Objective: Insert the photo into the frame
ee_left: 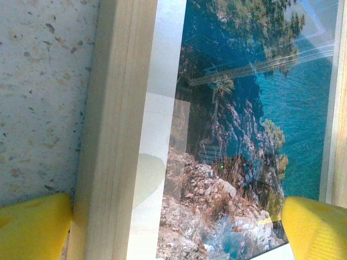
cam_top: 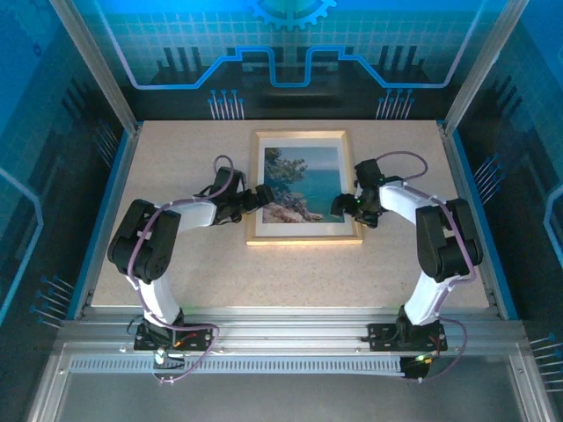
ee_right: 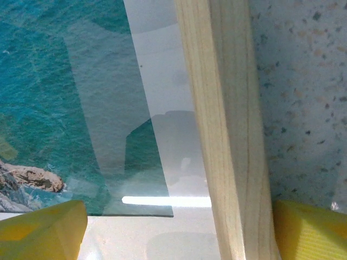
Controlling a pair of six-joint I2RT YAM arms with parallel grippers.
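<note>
- The photo [cam_top: 302, 183] lay inside the frame [cam_top: 300, 134], flat at the middle of the table [cam_top: 176, 264], with a white mat [cam_top: 303, 229] showing between print and rails.
- The left gripper [cam_top: 257, 197] hung at the frame's left rail, released and holding nothing. In the left wrist view its yellow fingertips [ee_left: 32, 227] stood wide apart, one on the table side of the rail and the other over the print. Both were cut off by the bottom edge.
- Whether the table-side tip touched the rail could not be made out.
- The right gripper [cam_top: 341, 205] hung at the right rail, likewise spread and empty. Its yellow pads [ee_right: 40, 230] straddled the rail, cropped at the bottom corners.
- From above, each gripper hid a short stretch of the rail beneath it.
- Pale reflections lay over the glossy surface in both wrist views, veiling parts of the sea and rocks.
</note>
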